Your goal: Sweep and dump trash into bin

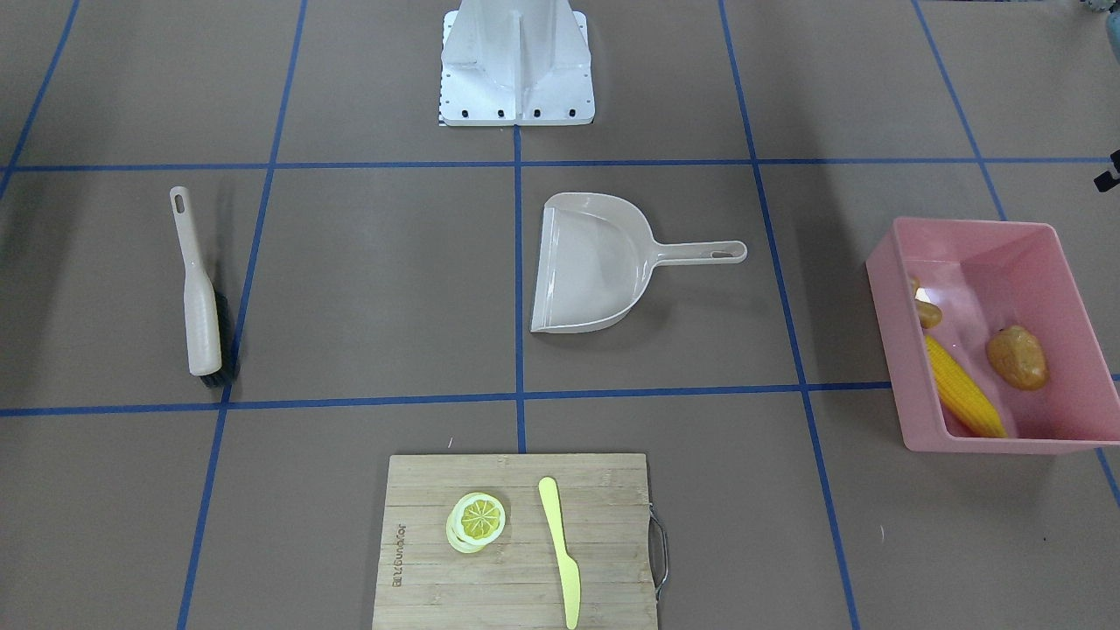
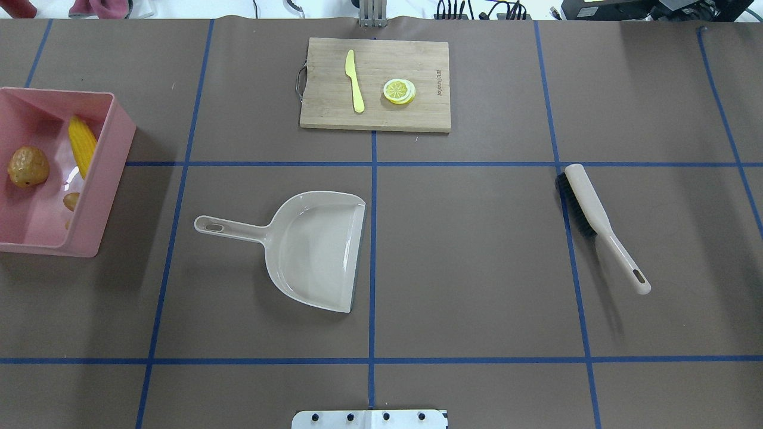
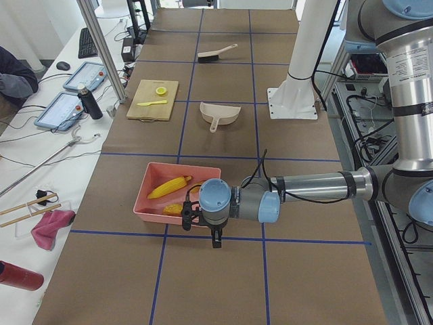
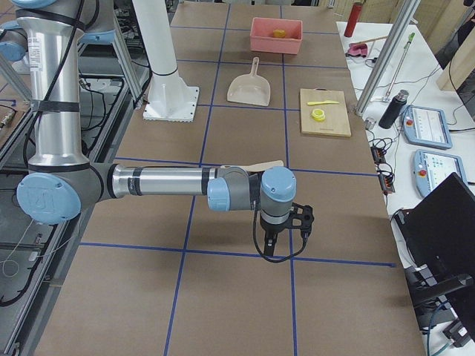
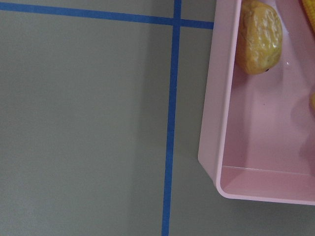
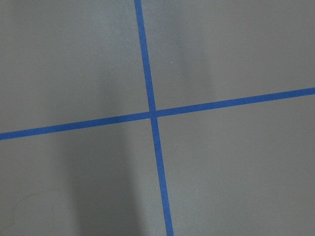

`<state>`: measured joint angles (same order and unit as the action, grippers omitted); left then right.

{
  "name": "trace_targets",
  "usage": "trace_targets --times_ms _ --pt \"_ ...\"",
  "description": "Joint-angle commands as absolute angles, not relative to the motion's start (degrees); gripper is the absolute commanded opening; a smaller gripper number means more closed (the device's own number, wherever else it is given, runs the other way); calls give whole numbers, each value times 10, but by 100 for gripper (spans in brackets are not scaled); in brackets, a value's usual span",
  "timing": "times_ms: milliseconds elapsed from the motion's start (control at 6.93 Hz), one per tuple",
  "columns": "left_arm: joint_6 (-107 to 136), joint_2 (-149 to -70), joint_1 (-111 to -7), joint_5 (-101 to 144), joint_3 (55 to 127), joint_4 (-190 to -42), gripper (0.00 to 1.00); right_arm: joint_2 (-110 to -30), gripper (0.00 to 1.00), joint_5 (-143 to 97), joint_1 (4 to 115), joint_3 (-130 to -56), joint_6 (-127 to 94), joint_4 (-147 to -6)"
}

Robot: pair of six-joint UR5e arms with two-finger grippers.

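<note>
Inside the bin lay the corn, potato and ginger. Just outside the bin hung the left gripper; its fingers stood wide open. Farther off lay the dustpan, and farthest the brush and the right gripper, its fingers equally wide open. A careless swing of the left arm could clip the bin's wall and spill it.

My left arm reaches out level above the counter. Its wrist is bent so the left gripper points straight down, just beside the near end of the pink rectangular plastic tub. My right arm is stretched level too, with the right gripper pointing down, well apart from that tub. Both pairs of jaws stand wide open.
</note>
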<state>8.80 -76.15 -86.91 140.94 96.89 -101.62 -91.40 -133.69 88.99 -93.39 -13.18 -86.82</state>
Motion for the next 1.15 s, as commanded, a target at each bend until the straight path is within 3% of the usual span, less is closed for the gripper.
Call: trace_targets --times_ms 0,433,1010 --pt "87 -763 -866 1409 967 -1016 98 -918 100 -1343 889 -933 -132 -867" --pt "90 -794 -864 1364 890 -1015 98 -918 100 -1346 889 -936 -132 -867" --pt "84 -794 -870 1361 915 -1015 98 -918 100 -1346 889 -936 -131 -867"
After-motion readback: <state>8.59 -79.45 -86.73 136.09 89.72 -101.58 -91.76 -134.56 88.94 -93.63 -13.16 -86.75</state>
